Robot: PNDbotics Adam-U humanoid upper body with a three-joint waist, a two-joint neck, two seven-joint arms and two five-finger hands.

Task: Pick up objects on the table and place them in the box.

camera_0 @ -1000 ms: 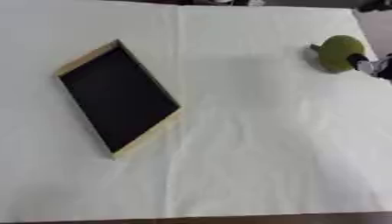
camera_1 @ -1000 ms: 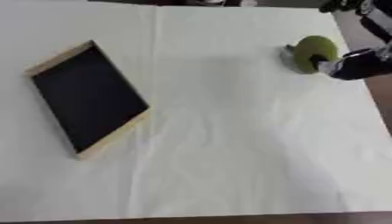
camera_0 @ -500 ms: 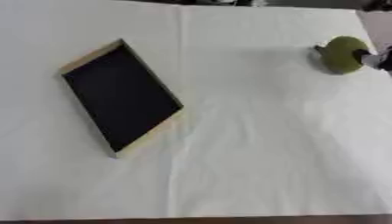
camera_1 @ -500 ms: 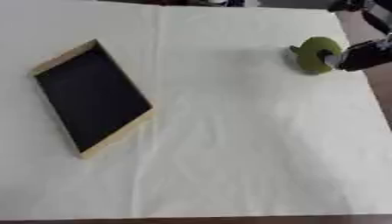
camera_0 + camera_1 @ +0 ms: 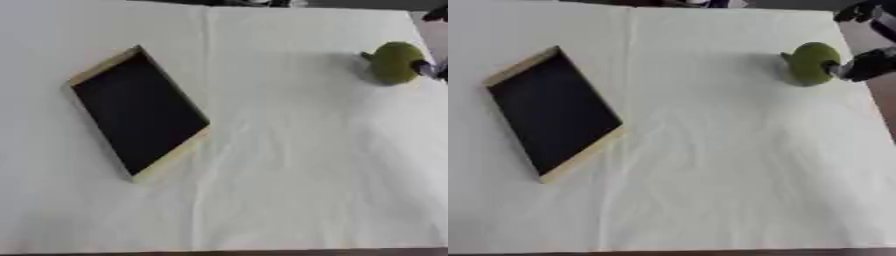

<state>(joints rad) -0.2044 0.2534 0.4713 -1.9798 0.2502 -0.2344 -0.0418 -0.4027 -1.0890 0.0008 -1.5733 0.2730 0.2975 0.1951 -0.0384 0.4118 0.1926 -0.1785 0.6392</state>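
One green round object (image 5: 811, 63) sits on the white-covered tabletop (image 5: 710, 175), touching the right hand (image 5: 866, 65) at the far right edge; whether its fingers grasp it cannot be told. Well left of the fingers lies the shallow black-lined box (image 5: 551, 115).

Your right hand (image 5: 866, 64) comes in from the right edge, dark, only partly in frame at the far side. Whether its fingers are curled or straight isn't readable. Left hand and arm aren't showing in either eye view.
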